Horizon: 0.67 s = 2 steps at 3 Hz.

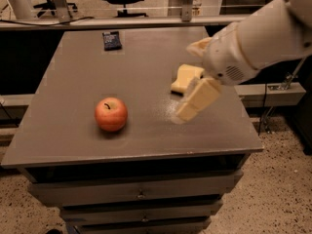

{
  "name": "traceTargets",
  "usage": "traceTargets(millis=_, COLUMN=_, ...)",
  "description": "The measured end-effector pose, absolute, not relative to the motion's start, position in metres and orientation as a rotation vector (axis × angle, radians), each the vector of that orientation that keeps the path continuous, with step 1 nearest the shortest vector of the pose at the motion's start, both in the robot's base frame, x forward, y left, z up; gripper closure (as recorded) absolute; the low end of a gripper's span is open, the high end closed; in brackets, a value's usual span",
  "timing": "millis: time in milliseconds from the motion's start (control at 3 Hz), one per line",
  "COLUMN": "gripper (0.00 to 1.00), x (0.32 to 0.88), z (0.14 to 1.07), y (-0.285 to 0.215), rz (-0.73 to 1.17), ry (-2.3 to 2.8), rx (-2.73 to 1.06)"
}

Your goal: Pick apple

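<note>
Apple (111, 114) on front-left part of grey desk (73, 72), stem up, untouched. Gripper (186, 82) above right half of desk, to the right of apple and apart from it, jaws spread and empty. Yellow sponge (182, 76) partly hidden behind gripper; small dark packet (111, 40) near far edge

The jaws, on an arm (253, 43) coming in from the right, are over the right half of the flat grey desk (73, 82). The round red-orange apple (111, 114) sits on the desk to the left of the jaws, well apart from them. The pale yellow wavy-edged sponge (186, 77) lies just behind the jaws, partly hidden by them. The small dark rectangular packet (111, 40) lies far behind and left of the jaws, near the desk's rear edge. Drawers (141, 194) sit below the desk top, in front of the jaws.
</note>
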State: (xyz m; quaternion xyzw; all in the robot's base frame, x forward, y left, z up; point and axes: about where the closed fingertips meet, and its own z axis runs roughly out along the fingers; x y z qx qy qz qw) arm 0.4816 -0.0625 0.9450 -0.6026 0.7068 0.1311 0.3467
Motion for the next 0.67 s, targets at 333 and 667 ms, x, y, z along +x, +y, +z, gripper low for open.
traceTargets(millis=333, gripper=0.00, x=0.486, z=0.925, y=0.010, rz=0.506, ry=1.683, rx=-1.566)
traceTargets(millis=667, gripper=0.00, x=0.484, z=0.901, y=0.066, rz=0.643, ry=1.586, rx=-1.579)
